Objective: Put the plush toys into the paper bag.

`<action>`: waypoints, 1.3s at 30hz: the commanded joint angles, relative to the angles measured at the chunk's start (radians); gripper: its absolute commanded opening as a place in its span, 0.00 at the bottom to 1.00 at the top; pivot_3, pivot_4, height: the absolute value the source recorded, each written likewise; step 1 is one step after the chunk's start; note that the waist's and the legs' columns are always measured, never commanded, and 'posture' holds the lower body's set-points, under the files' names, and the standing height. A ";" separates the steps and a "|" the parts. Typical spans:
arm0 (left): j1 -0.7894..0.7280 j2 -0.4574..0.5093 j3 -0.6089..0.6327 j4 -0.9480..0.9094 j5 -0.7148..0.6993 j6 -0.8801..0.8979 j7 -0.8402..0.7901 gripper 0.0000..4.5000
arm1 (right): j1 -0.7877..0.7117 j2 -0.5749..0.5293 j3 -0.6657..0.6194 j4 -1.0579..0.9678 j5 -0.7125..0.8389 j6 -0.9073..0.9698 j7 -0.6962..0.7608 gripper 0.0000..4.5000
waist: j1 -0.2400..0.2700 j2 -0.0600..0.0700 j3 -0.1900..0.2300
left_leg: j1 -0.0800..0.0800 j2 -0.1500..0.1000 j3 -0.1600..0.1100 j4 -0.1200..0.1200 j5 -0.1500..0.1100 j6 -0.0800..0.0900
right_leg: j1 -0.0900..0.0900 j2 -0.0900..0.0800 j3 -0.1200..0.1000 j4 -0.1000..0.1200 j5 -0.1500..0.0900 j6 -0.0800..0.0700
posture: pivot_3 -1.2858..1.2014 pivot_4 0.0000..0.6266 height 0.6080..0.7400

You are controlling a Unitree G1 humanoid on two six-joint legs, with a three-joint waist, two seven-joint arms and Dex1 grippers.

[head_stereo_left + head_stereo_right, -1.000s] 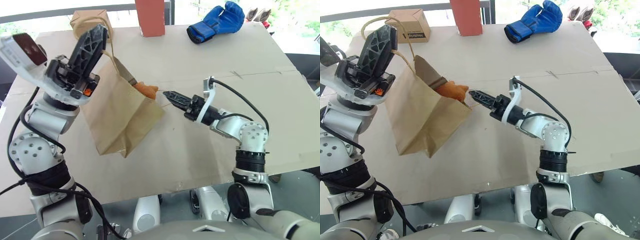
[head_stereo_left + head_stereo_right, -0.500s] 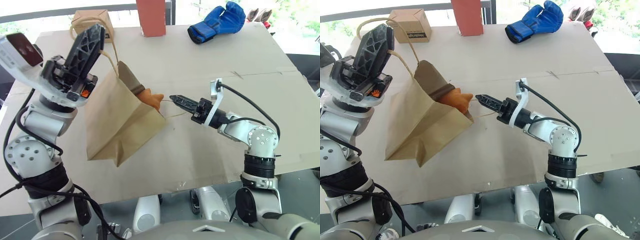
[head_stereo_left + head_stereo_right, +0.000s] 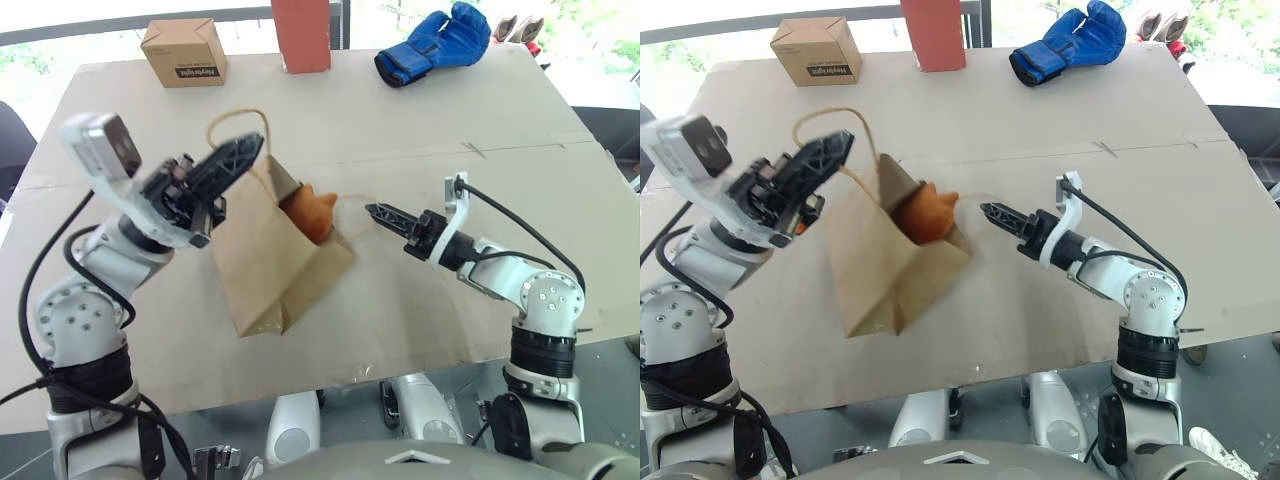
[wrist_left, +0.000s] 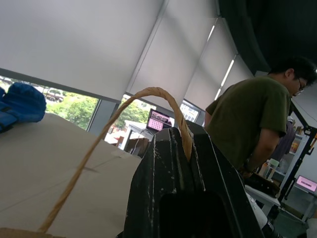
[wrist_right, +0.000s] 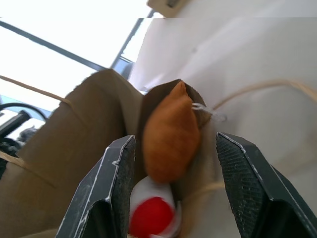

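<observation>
Left gripper clamped tight on one twisted loop handle of the paper bag, fingers together with the loop pinched between them. Bag hanging just below and beside that gripper, tilted, bottom corner down on the cardboard-covered surface, mouth turned toward the right gripper. Right gripper level, fingers apart and holding nothing, tips just short of the bag's open mouth, not touching it. Second loop handle lying loose on the surface between the bag's rim and those fingertips.

Straight ahead of the right gripper, orange-brown plush toy sitting in the bag's mouth, upper part poking out above the rim. White plush toy with the red tip tucked under it, deeper in the bag, seen between the right gripper's fingers.

Far beyond both grippers along the back edge of the surface: small cardboard box past the left gripper, red upright block in the middle, blue boxing glove past the right gripper. Person in a dark green shirt standing in the background of the left wrist view.
</observation>
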 commanded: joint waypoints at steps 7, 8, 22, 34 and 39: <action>0.018 0.020 0.045 -0.052 -0.003 -0.010 -0.012 0.00 | 0.124 -0.089 0.000 -0.130 0.143 0.002 -0.058 0.53 | -0.001 0.000 0.000 | 0.000 0.000 0.001 0.001 0.000 0.000 | 0.000 0.000 0.001 -0.001 0.000 0.000 | 0.52 0.24 1.00; 0.022 0.020 0.050 -0.057 -0.009 -0.008 -0.007 0.00 | 0.134 -0.097 0.005 -0.130 0.147 0.000 -0.061 0.53 | -0.001 0.000 0.000 | 0.000 0.000 0.001 0.001 0.000 0.000 | 0.000 0.000 0.001 -0.001 0.000 0.000 | 0.52 0.24 1.00; 0.050 0.027 0.090 -0.114 -0.092 0.001 0.081 0.00 | 0.123 -0.076 0.133 -0.021 0.072 -0.047 -0.011 0.53 | -0.001 0.000 0.000 | 0.000 0.000 0.001 0.001 0.000 0.000 | 0.000 0.000 0.001 -0.001 -0.001 0.002 | 0.52 0.24 1.00; 0.076 0.027 0.096 -0.152 -0.118 -0.014 0.122 0.00 | -0.018 0.059 0.193 0.185 -0.137 -0.170 0.108 0.45 | -0.002 0.000 0.000 | 0.001 0.000 0.001 0.001 0.000 0.000 | 0.000 0.000 0.001 -0.001 -0.001 0.002 | 0.52 0.24 1.00; 0.085 0.026 0.103 -0.161 -0.121 -0.022 0.132 0.00 | -0.033 0.090 0.208 0.190 -0.218 -0.261 0.256 0.01 | -0.001 0.000 0.000 | 0.001 0.000 0.001 0.001 0.000 0.000 | 0.001 0.000 0.001 -0.001 0.000 0.000 | 0.52 0.24 1.00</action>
